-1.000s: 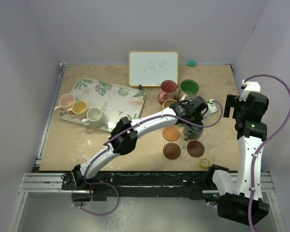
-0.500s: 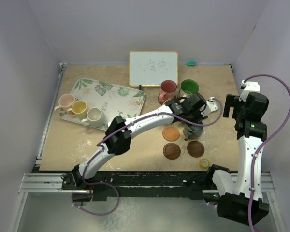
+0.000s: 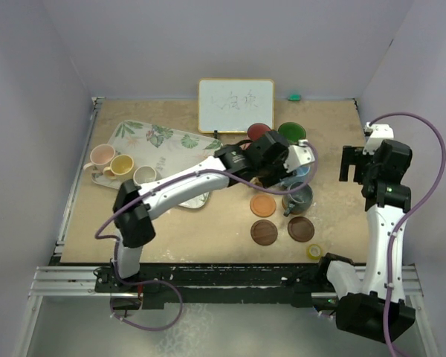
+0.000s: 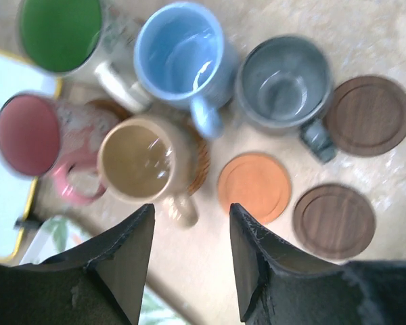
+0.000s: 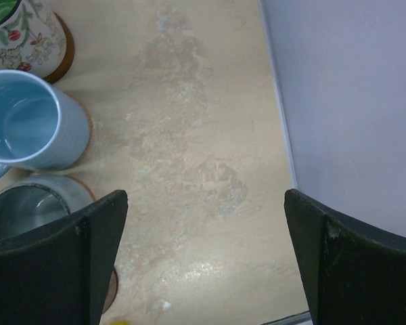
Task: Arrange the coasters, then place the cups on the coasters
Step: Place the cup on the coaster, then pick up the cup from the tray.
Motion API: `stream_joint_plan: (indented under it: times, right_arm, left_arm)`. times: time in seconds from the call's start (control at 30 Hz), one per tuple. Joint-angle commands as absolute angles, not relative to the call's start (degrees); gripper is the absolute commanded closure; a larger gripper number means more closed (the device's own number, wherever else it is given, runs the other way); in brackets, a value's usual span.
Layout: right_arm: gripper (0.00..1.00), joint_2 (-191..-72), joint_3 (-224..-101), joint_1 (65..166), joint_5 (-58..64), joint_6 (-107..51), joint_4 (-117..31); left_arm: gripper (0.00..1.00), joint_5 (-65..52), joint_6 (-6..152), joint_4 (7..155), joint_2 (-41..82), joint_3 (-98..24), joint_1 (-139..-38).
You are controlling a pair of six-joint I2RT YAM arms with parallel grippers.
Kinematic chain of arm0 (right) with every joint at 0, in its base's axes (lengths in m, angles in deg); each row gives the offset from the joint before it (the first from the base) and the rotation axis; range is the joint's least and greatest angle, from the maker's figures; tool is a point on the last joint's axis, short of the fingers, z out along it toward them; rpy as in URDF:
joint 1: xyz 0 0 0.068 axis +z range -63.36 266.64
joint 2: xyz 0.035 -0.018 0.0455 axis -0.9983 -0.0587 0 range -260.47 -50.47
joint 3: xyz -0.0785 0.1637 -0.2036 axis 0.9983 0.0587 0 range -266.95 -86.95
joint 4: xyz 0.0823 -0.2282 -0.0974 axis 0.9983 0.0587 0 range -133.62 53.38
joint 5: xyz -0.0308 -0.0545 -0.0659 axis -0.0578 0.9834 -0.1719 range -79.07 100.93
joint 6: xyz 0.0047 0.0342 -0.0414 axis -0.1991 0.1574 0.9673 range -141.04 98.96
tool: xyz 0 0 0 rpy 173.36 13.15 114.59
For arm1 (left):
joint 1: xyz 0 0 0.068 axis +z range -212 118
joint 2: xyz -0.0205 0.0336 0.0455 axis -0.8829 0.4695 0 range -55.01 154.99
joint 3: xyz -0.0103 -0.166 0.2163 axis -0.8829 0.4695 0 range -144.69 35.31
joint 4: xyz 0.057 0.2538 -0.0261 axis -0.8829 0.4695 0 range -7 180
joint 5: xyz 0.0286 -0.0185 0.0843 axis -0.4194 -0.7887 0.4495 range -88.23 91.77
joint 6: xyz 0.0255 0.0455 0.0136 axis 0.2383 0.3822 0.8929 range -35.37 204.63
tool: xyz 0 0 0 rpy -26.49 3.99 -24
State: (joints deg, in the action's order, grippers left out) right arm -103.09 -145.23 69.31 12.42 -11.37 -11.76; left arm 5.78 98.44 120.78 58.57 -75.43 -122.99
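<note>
My left gripper (image 3: 281,172) hangs open and empty high above the cluster of cups; in its wrist view the left gripper (image 4: 191,213) sits just short of the tan cup (image 4: 135,159). Around that cup stand the red cup (image 4: 27,135), green cup (image 4: 61,34), blue cup (image 4: 179,51) and grey cup (image 4: 284,81). An orange coaster (image 4: 255,186) and two dark brown coasters (image 4: 369,115) (image 4: 333,220) lie bare. The right gripper (image 5: 204,200) is open over bare table at the right, beside the blue cup (image 5: 27,122) and grey cup (image 5: 27,206).
A leaf-patterned tray (image 3: 178,141) at the left holds the pink cup (image 3: 100,156), yellow cup (image 3: 121,165) and white cup (image 3: 143,175). A whiteboard (image 3: 236,105) stands at the back. A yellow tape roll (image 3: 314,251) lies near the front edge. Walls close in both sides.
The left gripper has opened, let go of the blue cup and drawn up and back to the left. Its elbow swung left. The right arm barely moved.
</note>
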Motion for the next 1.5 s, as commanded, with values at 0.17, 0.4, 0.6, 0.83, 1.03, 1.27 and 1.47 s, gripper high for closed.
stream_joint_plan:
  times: [0.17, 0.4, 0.6, 0.83, 1.03, 1.27, 1.47]
  right_arm:
    - [0.00, -106.8, -152.2, 70.7, 3.3, -9.6, -8.0]
    - [0.00, -110.2, -155.6, 80.5, 7.6, -8.5, -7.4]
    - [0.00, -111.1, -154.1, 82.2, 0.6, -8.3, -8.9]
    - [0.00, -110.1, -153.6, 83.7, -6.2, -6.1, -8.3]
    - [0.01, -107.8, -151.9, 85.1, -7.7, -6.2, -10.2]
    - [0.01, -107.8, -149.8, 85.1, -4.6, -6.1, -10.3]
    - [0.01, -107.8, -149.4, 85.1, -3.9, -6.1, -10.2]
  left_arm:
    - [0.42, 11.9, 101.5, 117.8, 35.9, -57.3, -110.1]
    - [0.32, 9.6, 102.9, 119.0, 22.5, -46.1, -96.3]
    - [0.32, 2.4, 106.0, 121.8, 17.3, -41.1, -82.4]
    - [0.32, -6.7, 112.3, 125.4, 18.2, -38.2, -69.5]
    - [0.34, -10.9, 122.3, 128.8, 24.4, -39.0, -66.4]
    - [0.38, -10.7, 132.1, 134.2, 35.2, -44.6, -66.2]
    - [0.46, -8.8, 136.2, 136.8, 42.1, -48.2, -66.0]
